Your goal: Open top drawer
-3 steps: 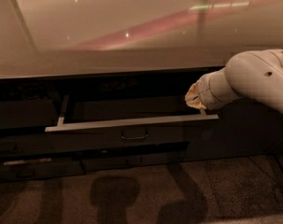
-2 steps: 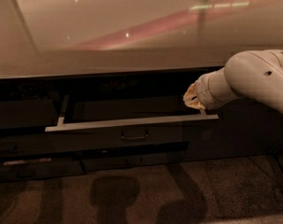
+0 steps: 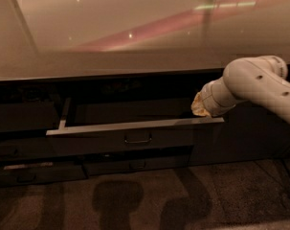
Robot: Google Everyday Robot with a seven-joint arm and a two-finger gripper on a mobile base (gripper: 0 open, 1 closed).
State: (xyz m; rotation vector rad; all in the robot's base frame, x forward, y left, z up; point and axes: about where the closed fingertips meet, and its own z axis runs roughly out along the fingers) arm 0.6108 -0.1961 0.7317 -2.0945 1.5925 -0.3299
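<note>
The top drawer (image 3: 111, 140) is seen partly pulled out of the dark cabinet run beneath the glossy countertop (image 3: 135, 56), with its pale top edge lit from left to right. A small loop handle (image 3: 138, 139) is found at the middle of the dark front panel. On the left side a light metal rail (image 3: 64, 115) is shown running back into the shadowed opening. The gripper (image 3: 200, 107) is placed at the drawer's right end, just above the top edge and close against it (contact cannot be confirmed from this angle). Whether the gripper is spread or closed cannot be told. Only a yellowish tip is made out at the end of the white arm (image 3: 252, 83), which is extended in from the right. Beneath the open drawer, a narrower lower drawer (image 3: 135, 166) with a similar handle is visible. Two soft shadows are cast on the speckled floor (image 3: 240, 195) in front of the cabinets.
</note>
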